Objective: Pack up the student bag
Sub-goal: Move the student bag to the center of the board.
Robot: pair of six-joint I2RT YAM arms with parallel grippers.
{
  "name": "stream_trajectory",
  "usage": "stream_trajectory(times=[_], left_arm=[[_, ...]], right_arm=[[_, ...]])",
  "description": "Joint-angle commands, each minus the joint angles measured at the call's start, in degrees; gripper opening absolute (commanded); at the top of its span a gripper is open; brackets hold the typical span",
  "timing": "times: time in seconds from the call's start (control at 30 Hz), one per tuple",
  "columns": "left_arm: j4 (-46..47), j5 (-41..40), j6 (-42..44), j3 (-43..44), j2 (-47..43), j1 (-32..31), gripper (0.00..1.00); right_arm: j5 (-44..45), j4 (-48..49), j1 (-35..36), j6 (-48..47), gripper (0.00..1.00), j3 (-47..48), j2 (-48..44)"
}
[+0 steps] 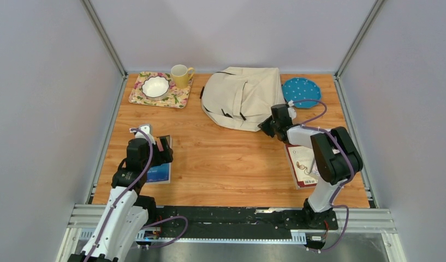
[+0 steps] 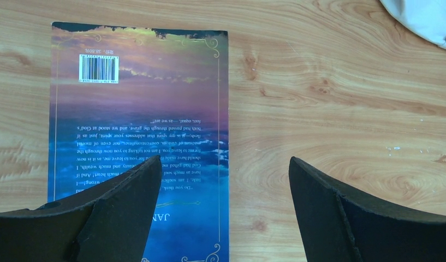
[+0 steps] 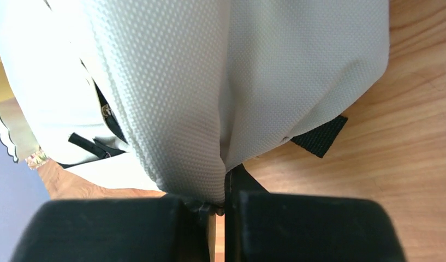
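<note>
The student bag (image 1: 242, 97), a cream fabric backpack with black strap ends, lies at the back middle of the table. My right gripper (image 1: 267, 128) is at its near right corner, shut on a fold of the bag's fabric (image 3: 209, 131); the cloth bunches between the closed jaws. A black strap end (image 3: 319, 136) sticks out to the right. My left gripper (image 1: 165, 146) hangs open over a blue book (image 2: 138, 131) lying back cover up, one finger over the book, the other over bare wood; the gripper (image 2: 225, 174) holds nothing.
A floral tray (image 1: 177, 99) with a white bowl (image 1: 155, 85) and a yellow mug (image 1: 181, 76) stands at the back left. A blue dotted plate (image 1: 301, 90) lies right of the bag. A second book (image 1: 301, 164) lies under the right arm.
</note>
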Motion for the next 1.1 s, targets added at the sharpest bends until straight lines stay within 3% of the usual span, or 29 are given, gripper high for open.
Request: stream_trajectory(times=[0.0, 0.3, 0.37, 0.47, 0.53, 0.6, 0.87, 1.07], left_arm=[[0.67, 1.77, 1.64, 1.57, -0.20, 0.00, 0.93], [6.98, 13.29, 4.72, 1.66, 0.32, -0.61, 0.91], [8.39, 13.82, 2.62, 1.75, 1.11, -1.84, 0.92], [12.78, 8.40, 1.20, 1.74, 4.53, -12.01, 0.92], [13.50, 1.01, 2.42, 3.32, 9.78, -22.44, 0.92], [14.98, -1.64, 2.35, 5.25, 13.31, -26.27, 0.92], [28.76, 0.99, -5.38, 7.54, 24.31, -28.30, 0.92], [32.04, 1.87, -11.44, 13.43, 33.89, -28.92, 0.90]], right_arm=[[0.41, -0.75, -0.26, -5.48, 0.00, -1.61, -5.66], [-7.95, -9.53, 0.00, -17.96, 0.00, -1.61, -13.84], [-9.70, -7.71, 0.18, -19.37, 0.00, -5.55, -14.81], [-13.04, -3.47, 0.35, -19.55, 0.00, -9.95, -15.16], [-13.66, -3.82, 1.14, -20.34, 0.00, -11.36, -14.90], [-13.92, -2.69, 1.93, -21.13, 0.00, -14.52, -15.68], [-13.75, -3.56, 2.99, -22.10, 0.00, -20.33, -21.22], [-13.84, -1.72, 3.69, -20.26, 0.00, -23.67, -22.19]])
